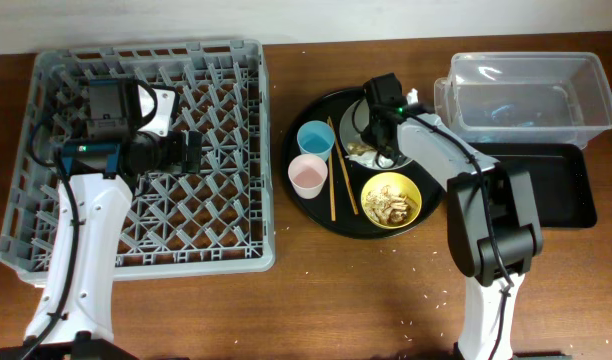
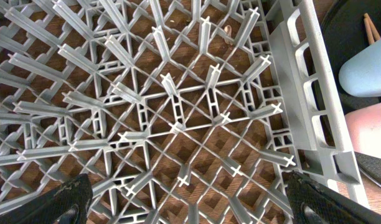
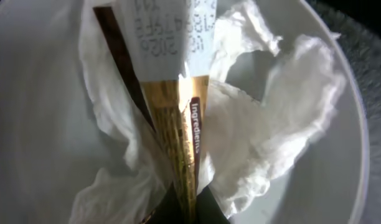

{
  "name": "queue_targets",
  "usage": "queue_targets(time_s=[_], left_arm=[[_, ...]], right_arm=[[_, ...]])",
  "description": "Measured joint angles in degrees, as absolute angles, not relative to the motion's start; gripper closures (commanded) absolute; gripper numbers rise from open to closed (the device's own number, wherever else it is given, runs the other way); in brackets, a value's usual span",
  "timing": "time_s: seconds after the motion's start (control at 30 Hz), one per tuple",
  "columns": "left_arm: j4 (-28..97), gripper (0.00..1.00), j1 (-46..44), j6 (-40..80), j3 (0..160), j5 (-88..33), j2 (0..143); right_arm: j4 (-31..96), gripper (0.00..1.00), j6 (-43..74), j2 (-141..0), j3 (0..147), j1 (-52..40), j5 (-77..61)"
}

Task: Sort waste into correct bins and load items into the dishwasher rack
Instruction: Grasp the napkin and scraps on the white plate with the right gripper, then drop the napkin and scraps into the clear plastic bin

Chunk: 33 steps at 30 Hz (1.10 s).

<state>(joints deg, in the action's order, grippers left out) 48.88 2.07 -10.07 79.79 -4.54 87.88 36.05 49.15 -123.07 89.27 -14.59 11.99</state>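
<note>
Overhead, the right gripper (image 1: 383, 140) was down on the plate (image 1: 354, 122), sorting waste, while the left gripper (image 1: 191, 152) hung over the rack (image 1: 236, 200). The left wrist view showed its fingers spread and empty. Only the right wrist view showed the wrapper (image 3: 178, 112) among napkins (image 3: 271, 130) on the plate. That gripper's jaws had closed. The next move probably called for a firm pinch and a clean lift.

- The dishwasher rack (image 2: 178, 124) is lying directly beneath the left gripper (image 2: 193, 211), its side wall running right of the jaws.
- The near cup (image 2: 371, 134) and far cup (image 2: 365, 65) are standing beyond that wall, right of the jaws.
- The foil wrapper (image 3: 178, 118) is extending ahead from the right gripper's (image 1: 381, 150) jaws, with napkins (image 3: 271, 124) lying either side, all resting in the plate (image 3: 28, 93).
</note>
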Motion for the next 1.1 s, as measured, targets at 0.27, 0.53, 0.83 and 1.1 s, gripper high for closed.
queue_targets(time_s=[0.27,0.53,0.83,1.1], left_arm=[[48.9,0.01,2.1,-10.1,79.8,-4.6,87.9],[48.9,0.0,2.1,-10.1,79.8,-4.5,87.9],[48.9,0.01,2.1,-10.1,79.8,-4.5,87.9],[48.9,0.01,2.1,-10.1,79.9,-4.5,87.9]], right_arm=[[41.9,0.96,35.7,-94.5,97.3,-0.8,11.6],[31.0,0.58,40.7,-109.5,97.3,14.1,12.2],[29.2,0.28,27.1,-110.8,96.8,14.5,5.5],[62.7,0.4,17.6,-86.5,97.7,5.0,-15.7]])
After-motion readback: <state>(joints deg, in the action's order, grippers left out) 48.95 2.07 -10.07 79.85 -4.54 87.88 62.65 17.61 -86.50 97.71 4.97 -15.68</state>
